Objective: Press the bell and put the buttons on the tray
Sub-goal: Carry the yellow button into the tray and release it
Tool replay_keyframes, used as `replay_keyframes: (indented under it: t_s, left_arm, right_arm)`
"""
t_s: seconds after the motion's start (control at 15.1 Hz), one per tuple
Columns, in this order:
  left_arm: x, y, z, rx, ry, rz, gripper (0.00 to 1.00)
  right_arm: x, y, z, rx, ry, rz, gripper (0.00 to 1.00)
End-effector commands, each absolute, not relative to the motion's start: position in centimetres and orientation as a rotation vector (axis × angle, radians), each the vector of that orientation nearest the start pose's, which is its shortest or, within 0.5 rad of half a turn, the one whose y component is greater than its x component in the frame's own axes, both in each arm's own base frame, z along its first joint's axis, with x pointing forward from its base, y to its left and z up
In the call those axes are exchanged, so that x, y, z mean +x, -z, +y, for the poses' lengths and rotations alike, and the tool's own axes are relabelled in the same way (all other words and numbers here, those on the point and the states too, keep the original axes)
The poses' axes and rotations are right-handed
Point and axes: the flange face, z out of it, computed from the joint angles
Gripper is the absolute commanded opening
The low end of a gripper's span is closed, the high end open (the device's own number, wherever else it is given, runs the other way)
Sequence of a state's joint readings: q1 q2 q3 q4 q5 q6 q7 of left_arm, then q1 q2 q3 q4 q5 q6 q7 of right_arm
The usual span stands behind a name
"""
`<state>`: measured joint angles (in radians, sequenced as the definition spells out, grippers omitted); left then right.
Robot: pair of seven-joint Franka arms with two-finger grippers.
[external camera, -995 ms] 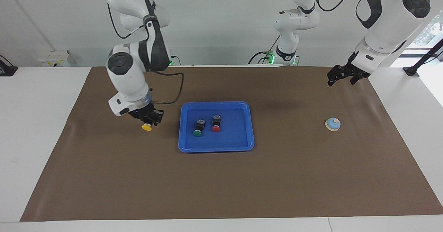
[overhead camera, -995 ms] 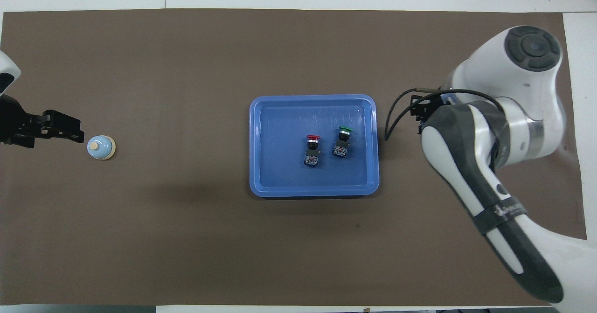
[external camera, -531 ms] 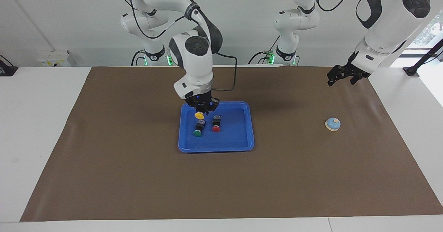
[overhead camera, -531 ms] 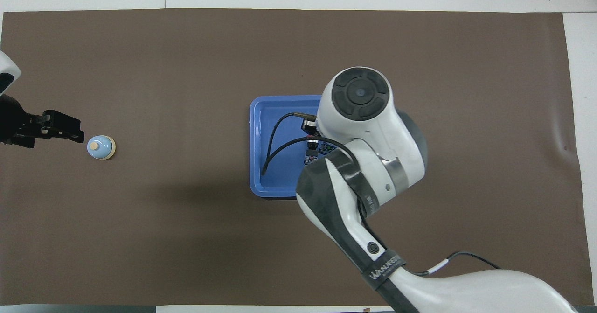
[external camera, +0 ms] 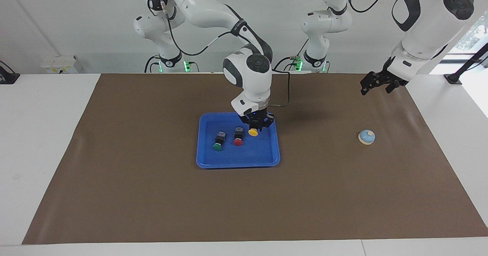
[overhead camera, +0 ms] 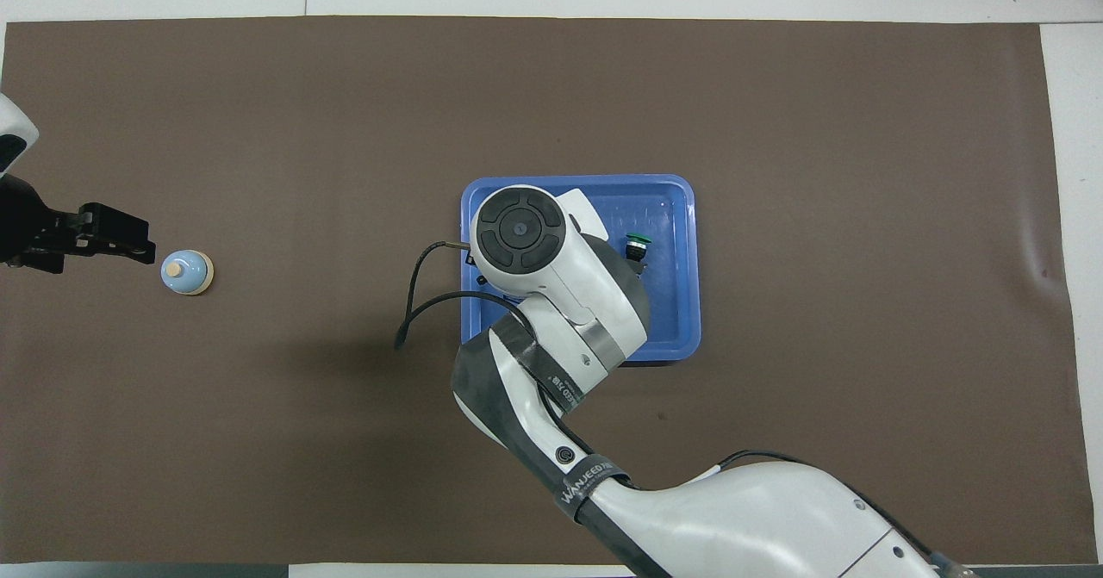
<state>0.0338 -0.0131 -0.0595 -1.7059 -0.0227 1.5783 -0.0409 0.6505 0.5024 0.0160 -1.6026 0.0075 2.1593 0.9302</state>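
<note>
Brown mat (external camera: 152,195) covers most of the white table (external camera: 42,141). Bright-blue tray (external camera: 206,160), rectangular with rounded corners and a raised rim, sits mid-mat. On its floor lie a green button (external camera: 218,141) and a red button (external camera: 238,137) side by side, black-and-blue bodies pointing toward the robots, the green one toward the right arm's end. Right gripper (external camera: 256,125) hangs low over the tray, on the side toward the left arm's end, clenched on the yellow button (external camera: 252,132), whose cap faces down just beside the red one. Whether that cap touches the tray floor cannot be told. From above, the right arm (overhead camera: 551,276) hides its gripper, the yellow and red buttons and much of the tray (overhead camera: 672,337); only the green cap (overhead camera: 638,239) shows. Bell (external camera: 366,137), a light-blue dome with cream rim and knob, stands on the mat well apart from the tray, toward the left arm's end. Left gripper (external camera: 375,83) waits in the air above the mat; its fingers are spread wide open.
</note>
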Motion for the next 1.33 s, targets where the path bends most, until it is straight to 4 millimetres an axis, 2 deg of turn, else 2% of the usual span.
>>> replay_keyframes:
  t_s: [0.0, 0.27, 0.6, 0.66, 0.73, 0.8, 0.93, 1.06, 1.19, 1.26]
  left_arm:
    - [54.2, -57.3, -1.6, -3.158, -0.157, -0.042, 1.00]
    - [54.2, -57.3, -1.6, -3.158, -0.156, -0.042, 1.00]
    - [54.2, -57.3, -1.6, -3.158, -0.156, -0.042, 1.00]
    - [54.1, -57.4, -1.6, -3.159, -0.154, -0.042, 1.00]
    - [54.2, -57.3, -1.6, -3.158, -0.156, -0.042, 1.00]
    - [54.2, -57.3, -1.6, -3.158, -0.157, -0.042, 1.00]
    - [54.2, -57.3, -1.6, -3.158, -0.156, -0.042, 1.00]
    - [54.1, -57.4, -1.6, -3.159, -0.154, -0.042, 1.00]
    - [54.2, -57.3, -1.6, -3.158, -0.156, -0.042, 1.00]
    - [54.2, -57.3, -1.6, -3.158, -0.157, -0.042, 1.00]
  right_arm:
    - [54.0, -32.3, 41.7, -3.034, 0.072, 0.401, 0.00]
    - [52.5, -30.0, 41.4, -3.019, 0.101, 0.383, 0.00]
    - [51.9, -29.9, 41.6, -3.006, 0.109, 0.391, 0.01]
    - [51.9, -29.9, 41.6, -3.006, 0.109, 0.391, 0.77]
    - [51.8, -30.1, 41.8, -3.009, 0.103, 0.392, 1.00]
    - [51.7, -30.6, 42.5, -3.014, 0.095, 0.387, 1.00]
    - [52.5, -33.3, 43.2, -3.028, 0.059, 0.419, 1.00]
    - [53.9, -36.2, 42.8, -3.039, 0.036, 0.452, 1.00]
    - [55.5, -38.9, 41.2, -3.034, -0.010, 0.512, 1.00]
    - [56.3, -41.0, 39.8, -3.015, -0.021, 0.544, 1.00]
